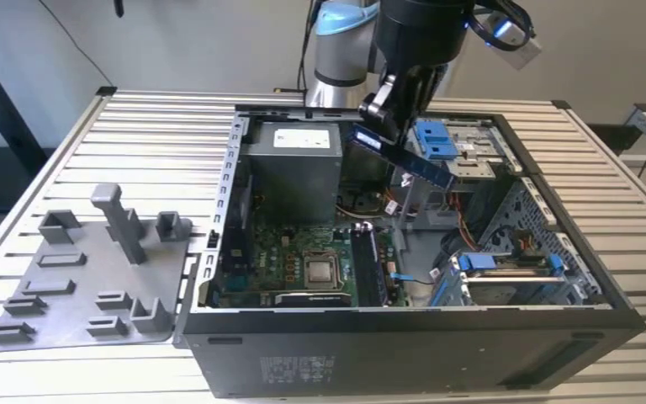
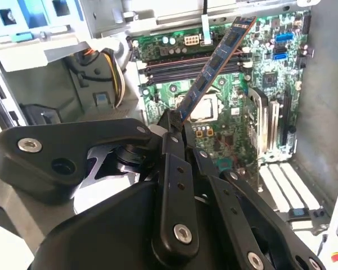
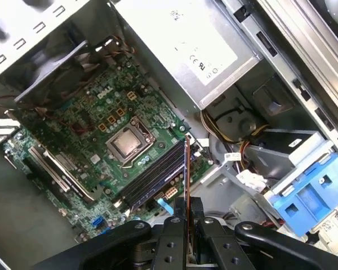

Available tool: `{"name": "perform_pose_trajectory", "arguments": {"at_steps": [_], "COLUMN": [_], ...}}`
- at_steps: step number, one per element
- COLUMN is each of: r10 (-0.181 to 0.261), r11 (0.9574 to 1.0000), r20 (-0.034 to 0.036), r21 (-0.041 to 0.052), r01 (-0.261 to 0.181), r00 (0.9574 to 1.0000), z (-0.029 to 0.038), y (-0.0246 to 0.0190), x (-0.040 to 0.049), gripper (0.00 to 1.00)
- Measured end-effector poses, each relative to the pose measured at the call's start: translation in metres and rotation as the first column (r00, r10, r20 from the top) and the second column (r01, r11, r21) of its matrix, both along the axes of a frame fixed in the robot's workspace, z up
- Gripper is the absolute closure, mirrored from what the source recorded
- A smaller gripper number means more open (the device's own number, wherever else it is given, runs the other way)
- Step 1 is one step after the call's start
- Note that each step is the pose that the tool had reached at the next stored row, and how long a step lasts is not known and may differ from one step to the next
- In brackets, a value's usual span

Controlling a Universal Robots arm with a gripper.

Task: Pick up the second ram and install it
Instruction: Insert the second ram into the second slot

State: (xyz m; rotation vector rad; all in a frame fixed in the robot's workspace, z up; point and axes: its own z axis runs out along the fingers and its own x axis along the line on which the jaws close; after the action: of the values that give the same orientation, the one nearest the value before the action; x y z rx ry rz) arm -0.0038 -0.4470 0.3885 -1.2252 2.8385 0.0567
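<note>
slim bluish second ram [image 2: 214, 64], tilted above motherboard

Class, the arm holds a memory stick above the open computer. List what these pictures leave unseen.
Exterior view: the top edge cuts off the arm.
Second wrist view: the gripper covers the held end of the memory stick.
First wrist view: the stick shows edge-on, hiding its faces.
Same view: memory slots partly hidden behind the stick.

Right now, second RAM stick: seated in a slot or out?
Out. The gripper holds the RAM stick tilted in the air above the motherboard's memory slots, clear of them.
</note>
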Motion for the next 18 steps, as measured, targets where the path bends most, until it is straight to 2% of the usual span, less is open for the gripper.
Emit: {"name": "perform_pose_trajectory", "arguments": {"at_steps": [4, 6, 9, 13, 16, 18], "r10": [-0.068, -0.102, -0.153, -0.221, -0.272, -0.305], "r11": [0.9977, 0.9947, 0.9882, 0.9752, 0.9624, 0.9524], "r20": [-0.0001, 0.0, 0.0, 0.0, 0.0, 0.0], "r21": [0.0, -0.0001, 0.0, 0.0, 0.0, 0.0], "r01": [0.068, 0.102, 0.153, 0.221, 0.272, 0.305], "r00": [0.9977, 0.9947, 0.9882, 0.9752, 0.9624, 0.9524], "z": [-0.0001, -0.0002, -0.0004, -0.0007, -0.001, -0.0012], "y": [0.0, 0.0, 0.0, 0.0, 0.0, 0.0], "x": [0.0, 0.0, 0.0, 0.0, 0.0, 0.0], "gripper": [0.86, 0.86, 0.86, 0.86, 0.86, 0.86]}}
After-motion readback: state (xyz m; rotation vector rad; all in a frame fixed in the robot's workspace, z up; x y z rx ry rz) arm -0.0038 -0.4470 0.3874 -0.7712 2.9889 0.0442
